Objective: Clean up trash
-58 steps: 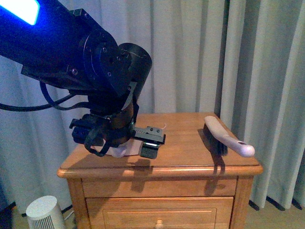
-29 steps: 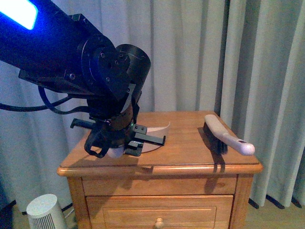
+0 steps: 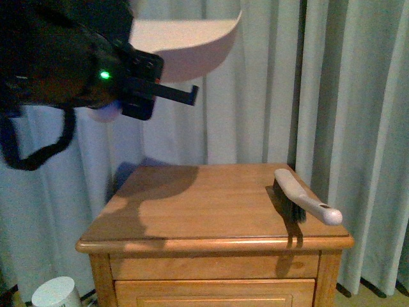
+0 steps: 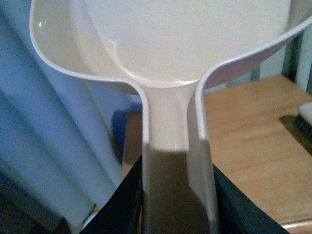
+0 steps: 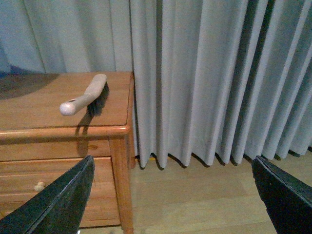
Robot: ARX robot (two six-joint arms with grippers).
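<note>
Trash isn't showing in any view. I'm guessing the wad is lying in the beige dustpan [image 3: 185, 45], though the left wrist view is showing only pale, bare-looking plastic. My left gripper [image 4: 176, 204] is clamping the pan's handle between its black jaws and holding it high above the nightstand [image 3: 211, 204], probably so nothing is spilling. My right gripper [image 5: 165, 204] is hanging with its jaws wide apart, gripping nothing. A hand brush [image 3: 305, 195] is lying near the wooden top's right edge. Grey curtains [image 3: 268, 96] are hanging behind, over wood flooring [image 5: 195, 195].
</note>
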